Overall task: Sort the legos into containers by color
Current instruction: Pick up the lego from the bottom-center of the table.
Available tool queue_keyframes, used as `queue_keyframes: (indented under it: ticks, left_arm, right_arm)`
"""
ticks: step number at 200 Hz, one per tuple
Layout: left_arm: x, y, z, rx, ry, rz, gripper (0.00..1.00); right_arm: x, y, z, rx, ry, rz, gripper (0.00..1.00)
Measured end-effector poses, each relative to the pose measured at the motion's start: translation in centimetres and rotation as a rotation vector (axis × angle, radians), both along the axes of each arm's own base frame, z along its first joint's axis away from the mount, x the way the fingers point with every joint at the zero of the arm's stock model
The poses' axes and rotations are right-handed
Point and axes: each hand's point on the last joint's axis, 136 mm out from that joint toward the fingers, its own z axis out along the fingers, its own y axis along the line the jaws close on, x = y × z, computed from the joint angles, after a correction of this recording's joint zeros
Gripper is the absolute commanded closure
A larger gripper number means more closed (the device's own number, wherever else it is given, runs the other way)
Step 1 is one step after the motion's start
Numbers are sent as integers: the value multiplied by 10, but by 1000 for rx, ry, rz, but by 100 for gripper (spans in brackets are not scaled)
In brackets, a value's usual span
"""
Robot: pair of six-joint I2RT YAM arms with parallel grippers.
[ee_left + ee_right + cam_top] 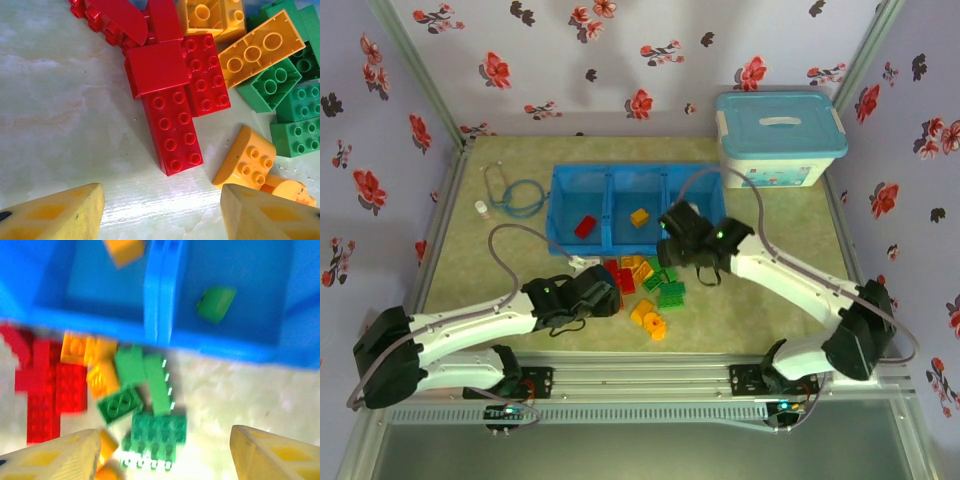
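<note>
lego sort, partway: three bricks in the tray, the heap waiting

item, far left: a blue stethoscope point(517, 196) and a small white bottle point(481, 209) lie on the worktop point(460, 265) just beside the tray. by my reading they play no part in the sorting.

item, left tool point(162, 215): hovers low over the red side of the heap, its yellow fingers point(55, 215) apart with nothing between them. a long red brick point(172, 132) lies straight ahead of the gap, touching other red pieces. it is likely the pick in hand, since this arm sits nearest the red compartment.

item, tray point(556, 200): low and blue, with three compartments side by side. the left one holds a red brick point(585, 227), the middle one a yellow-orange brick point(639, 216), the right one a green brick point(216, 304). these seem to fix which colour goes where.

item, legos point(645, 290): the unsorted heap, on the worktop just in front of the tray's near wall, between the two tools. reds lie to the left, yellow-orange through the middle and the near edge, greens to the right, many touching or overlapping. most of the task is left to do.

item, right tool point(162, 455): over the green side of the heap, near the tray's near wall, jaws wide and empty. a green studded brick point(155, 437) lies just ahead of the gap. the picture is blurred, so the exact alignment cannot be told.

item, far right: a white box with light-blue lid point(780, 140), closed, standing apart behind the tray's right end.
</note>
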Motion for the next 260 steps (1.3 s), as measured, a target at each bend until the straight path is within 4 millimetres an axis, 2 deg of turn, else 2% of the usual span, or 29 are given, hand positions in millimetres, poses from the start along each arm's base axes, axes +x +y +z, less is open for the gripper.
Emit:
queue_keyframes:
  ticks: [26,45,89,108,149,218,260]
  left_arm:
    - [2,-3,1,-15,-4,1,37]
    - [5,-6,3,-38,0,6,37]
    - [12,-7,4,-67,6,24,37]
    - [12,-5,7,-80,5,27,37]
    - [13,8,14,-115,-12,56,37]
    - [11,25,6,-104,-4,85,37]
    - [11,28,4,-102,-2,93,37]
  right_arm:
    - [-47,5,-15,20,25,87,26]
    - [-73,11,-26,34,50,148,26]
    - [-101,27,-57,15,121,218,25]
    - [-107,36,-70,-2,146,237,25]
    - [-113,43,-105,-108,210,249,27]
    - [-115,52,-128,-155,254,245,32]
    - [-117,59,-139,-173,274,241,48]
